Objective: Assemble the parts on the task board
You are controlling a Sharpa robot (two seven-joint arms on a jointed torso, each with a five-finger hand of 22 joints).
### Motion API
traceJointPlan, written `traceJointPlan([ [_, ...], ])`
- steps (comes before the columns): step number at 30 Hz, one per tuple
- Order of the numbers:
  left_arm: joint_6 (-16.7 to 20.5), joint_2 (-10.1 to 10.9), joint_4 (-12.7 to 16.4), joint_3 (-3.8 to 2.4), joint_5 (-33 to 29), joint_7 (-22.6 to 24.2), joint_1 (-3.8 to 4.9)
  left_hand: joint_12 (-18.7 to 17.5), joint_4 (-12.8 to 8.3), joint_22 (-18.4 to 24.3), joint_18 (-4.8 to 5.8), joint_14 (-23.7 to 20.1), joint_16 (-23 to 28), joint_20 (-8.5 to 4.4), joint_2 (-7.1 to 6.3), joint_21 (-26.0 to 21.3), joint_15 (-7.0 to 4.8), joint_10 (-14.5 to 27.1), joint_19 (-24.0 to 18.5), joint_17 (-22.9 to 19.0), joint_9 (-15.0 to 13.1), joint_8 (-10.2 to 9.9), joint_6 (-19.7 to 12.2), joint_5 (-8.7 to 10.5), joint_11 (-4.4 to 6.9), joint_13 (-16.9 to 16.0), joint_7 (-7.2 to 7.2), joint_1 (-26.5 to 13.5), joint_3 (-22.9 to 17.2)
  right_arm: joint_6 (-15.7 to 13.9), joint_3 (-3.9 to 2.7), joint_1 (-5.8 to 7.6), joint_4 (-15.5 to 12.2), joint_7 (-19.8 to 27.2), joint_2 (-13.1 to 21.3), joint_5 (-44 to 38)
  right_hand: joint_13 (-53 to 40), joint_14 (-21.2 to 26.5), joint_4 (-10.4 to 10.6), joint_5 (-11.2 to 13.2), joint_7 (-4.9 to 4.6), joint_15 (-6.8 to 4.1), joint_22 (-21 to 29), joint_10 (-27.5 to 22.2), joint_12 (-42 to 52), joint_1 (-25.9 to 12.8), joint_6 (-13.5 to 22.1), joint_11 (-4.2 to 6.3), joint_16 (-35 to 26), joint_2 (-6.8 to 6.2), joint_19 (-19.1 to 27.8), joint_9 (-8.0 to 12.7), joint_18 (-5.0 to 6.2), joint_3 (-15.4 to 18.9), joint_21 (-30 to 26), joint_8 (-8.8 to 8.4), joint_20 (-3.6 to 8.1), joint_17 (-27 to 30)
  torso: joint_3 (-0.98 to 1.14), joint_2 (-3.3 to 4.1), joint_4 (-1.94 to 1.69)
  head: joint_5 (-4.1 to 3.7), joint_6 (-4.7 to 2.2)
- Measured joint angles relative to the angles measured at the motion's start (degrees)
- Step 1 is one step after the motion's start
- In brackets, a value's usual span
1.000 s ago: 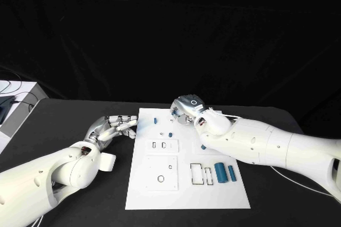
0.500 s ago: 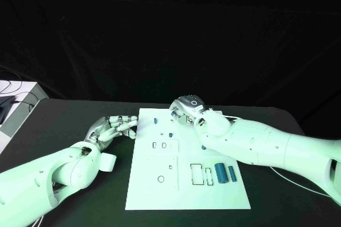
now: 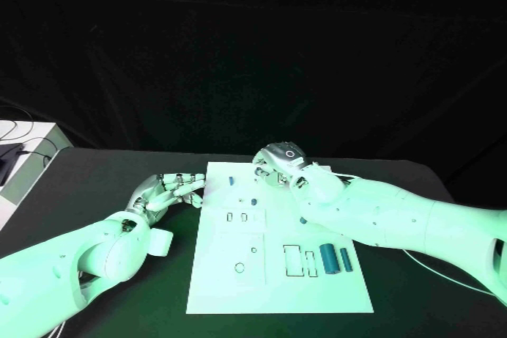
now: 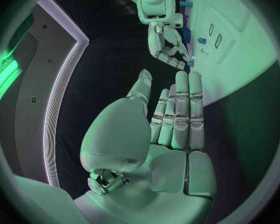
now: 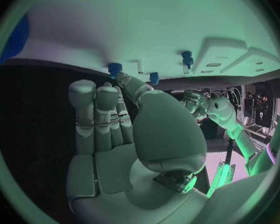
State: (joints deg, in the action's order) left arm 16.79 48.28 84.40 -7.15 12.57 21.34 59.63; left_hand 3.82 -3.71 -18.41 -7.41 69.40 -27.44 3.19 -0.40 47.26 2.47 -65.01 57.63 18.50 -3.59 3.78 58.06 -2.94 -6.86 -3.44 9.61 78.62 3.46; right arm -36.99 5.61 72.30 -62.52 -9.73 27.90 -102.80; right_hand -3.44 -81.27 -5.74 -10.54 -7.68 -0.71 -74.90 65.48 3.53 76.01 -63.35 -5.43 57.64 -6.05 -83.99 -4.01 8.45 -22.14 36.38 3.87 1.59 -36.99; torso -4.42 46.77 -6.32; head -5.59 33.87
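- The right hand (image 3: 278,164) sits at the task board (image 3: 277,285) far edge, fingers apart, holding nothing.
- The left hand (image 3: 169,190) is open and empty.
- It should probably align the fingertips (image 5: 114,69) on the small blue part (image 5: 114,66) before pinching.

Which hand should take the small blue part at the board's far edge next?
Right. The right hand sits at the task board's far edge, a fingertip at the small blue part. The left hand rests off the board's left side, empty.

The right hand (image 3: 281,162) hides part of the task board (image 3: 277,279)'s far edge.
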Motion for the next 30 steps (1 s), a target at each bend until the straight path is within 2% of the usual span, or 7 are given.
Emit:
traceJointPlan([
  [7, -0.1, 0.0, -0.2, 0.0, 0.0, 0.0, -0.02, 0.0, 0.0, 0.2, -0.01, -0.8, 0.9, 0.23, 0.0, -0.1, 0.71, 0.0, -1.7, -0.4, 0.0, 0.0, 0.0, 0.0, 0.0, 0.0, 0.0, 0.0, 0.0, -0.5, -0.19, 0.02, -3.7, 0.5, 2.9, 1.4, 0.0, 0.0, 1.7, -1.7, 0.02, -0.03, 0.0, 2.4, 0.0, -1.2, 0.0, 0.68, 0.0, -1.2, 0.0, 0.0, 0.08, 1.8, -0.3, 0.0, 0.0, 0.3, 0.07, -0.01, 0.04, 0.21, -0.21],
  [10, -0.1, 0.0, -0.2, 0.01, 0.0, 0.1, -0.02, 0.0, 0.0, 0.6, 0.0, -1.5, 1.3, 0.56, 0.0, -0.9, 0.71, -0.6, -2.8, -0.6, 0.0, 0.0, 0.0, 0.0, 0.2, 0.0, 0.0, 0.0, 0.0, -0.7, -0.64, 0.11, -6.0, 1.1, 5.1, 3.3, -0.3, -0.6, 1.7, -2.5, 0.03, -0.68, 0.0, 5.9, 0.0, -0.9, 0.0, 1.56, 0.6, -1.47, 0.0, 0.0, 0.37, 3.4, 2.4, 0.0, 0.0, 0.2, 0.17, -0.03, 0.15, 0.27, -0.31],
  [15, -0.3, 0.1, -0.3, 0.01, 0.0, 0.3, -0.05, 0.0, 0.0, 0.6, -0.01, -1.5, 1.3, 0.6, 0.0, -0.9, 0.71, -0.6, -2.9, -0.6, 0.0, 0.0, 0.0, 0.0, 0.2, 0.0, 0.0, 0.0, 0.0, -0.5, -1.29, 0.48, -9.4, 2.3, 9.2, 8.1, -4.0, -0.5, 1.4, -4.6, -0.04, -2.6, 0.0, 7.5, 3.9, -0.5, 0.0, 1.54, 1.0, -1.74, 0.4, 0.0, 0.37, 8.2, 4.6, 0.0, 0.44, -0.4, 0.4, -0.16, 0.47, 0.31, -0.59],
  [16, -0.4, 0.1, -0.3, 0.01, 0.0, 0.3, -0.07, 0.0, 0.0, 0.6, 0.0, -1.5, 1.3, 0.6, 0.0, -0.9, 0.71, -0.6, -2.9, -0.6, 0.0, 0.0, 0.0, 0.0, 0.2, 0.0, 0.0, 0.0, 0.0, -0.3, -1.38, 0.65, -10.1, 2.7, 10.1, 9.4, -7.1, -0.6, 1.2, -5.2, 0.01, -2.92, 0.0, 7.5, 6.4, -0.2, 0.1, 1.54, 1.3, -1.44, 0.4, 0.0, 0.31, 10.2, 5.5, 0.0, 0.45, -0.5, 0.45, -0.19, 0.53, 0.32, -0.66],
  [18, -0.4, 0.2, -0.3, 0.01, 0.0, 0.4, -0.15, 0.0, 0.0, 0.7, -0.01, -1.5, 1.3, 0.6, 0.0, -0.9, 0.71, -0.6, -2.9, -0.7, 0.0, 0.0, 0.0, 0.0, 0.2, 0.0, 0.0, 0.0, 0.0, 0.1, -1.54, 0.89, -11.0, 3.1, 11.5, 11.2, -22.7, -0.5, 1.0, -7.0, 0.46, -3.57, 0.0, 7.0, 18.3, 0.7, 0.4, 2.49, 1.9, -0.1, 0.5, 0.0, -1.92, 15.8, 7.3, 0.12, 2.58, -1.2, 0.56, -0.26, 0.69, 0.28, -0.76],
  [22, -0.5, 0.4, -0.1, 0.01, 0.0, 0.6, -0.27, 0.0, 0.0, 0.7, -0.01, -1.5, 1.3, 0.6, 0.0, -0.9, 0.71, -0.6, -2.9, -0.7, 0.0, 0.0, 0.0, 0.0, 0.2, 0.0, 0.0, 0.0, 0.0, 1.6, -1.65, 1.14, -12.1, 3.8, 13.8, 14.2, -42.4, -0.2, 1.1, -7.8, 0.35, -3.86, 0.0, 3.5, 33.7, 0.1, 0.9, 4.98, 4.3, 1.0, 0.4, -0.2, -2.27, 19.1, 11.7, 0.12, 3.15, -3.8, 0.77, -0.4, 0.91, 0.24, -0.86],
  [30, -0.6, 1.1, 1.0, -0.18, 0.0, 0.8, -0.35, 0.0, 0.0, 0.8, -0.01, -1.5, 1.3, 0.6, 0.0, -0.9, 0.71, -0.6, -2.9, -0.7, 0.0, 0.0, 0.0, 0.0, 0.2, 0.0, 0.0, 0.0, 0.0, 5.1, -1.69, 1.25, -12.7, 4.2, 17.0, 17.9, -59.1, -0.6, 1.5, -7.8, 0.33, -3.07, 0.0, 2.8, 44.9, -0.1, 1.5, 4.61, 9.4, 1.32, 0.1, -0.5, -2.27, 19.5, 19.5, 0.12, 2.99, -11.8, 1.29, -0.7, 1.05, 0.85, -0.8],
])
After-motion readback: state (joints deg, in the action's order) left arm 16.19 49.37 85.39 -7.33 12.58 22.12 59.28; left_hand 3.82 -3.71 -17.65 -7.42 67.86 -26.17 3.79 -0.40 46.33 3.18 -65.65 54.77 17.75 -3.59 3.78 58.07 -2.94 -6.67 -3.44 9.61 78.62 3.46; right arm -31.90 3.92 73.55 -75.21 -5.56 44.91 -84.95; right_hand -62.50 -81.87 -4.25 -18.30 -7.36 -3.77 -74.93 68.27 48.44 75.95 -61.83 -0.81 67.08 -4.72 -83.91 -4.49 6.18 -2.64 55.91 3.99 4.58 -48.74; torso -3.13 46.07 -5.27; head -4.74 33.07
